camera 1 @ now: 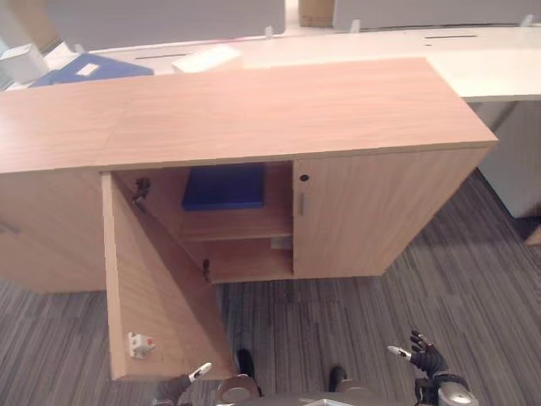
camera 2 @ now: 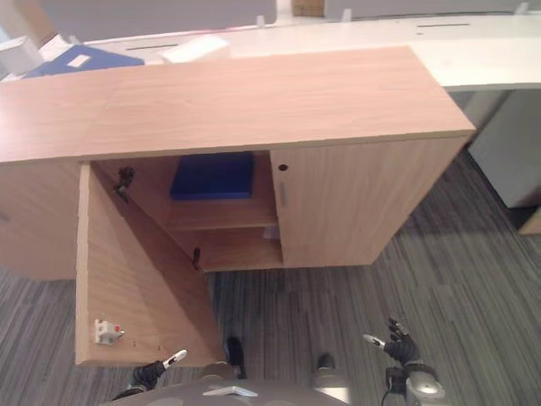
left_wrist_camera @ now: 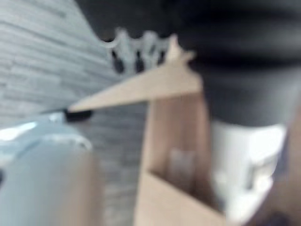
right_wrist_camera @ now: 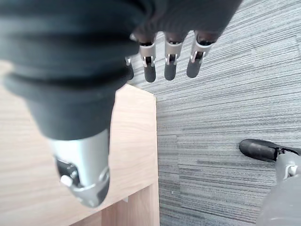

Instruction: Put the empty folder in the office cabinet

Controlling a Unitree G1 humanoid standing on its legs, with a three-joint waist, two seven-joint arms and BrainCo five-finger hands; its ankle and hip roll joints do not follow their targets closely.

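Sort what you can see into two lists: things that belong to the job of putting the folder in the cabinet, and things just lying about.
Belongs to the job:
blue folder on the upper shelf
office cabinet
open cabinet door
left hand
right hand

Just lying about:
second blue folder on the white desk
white paper
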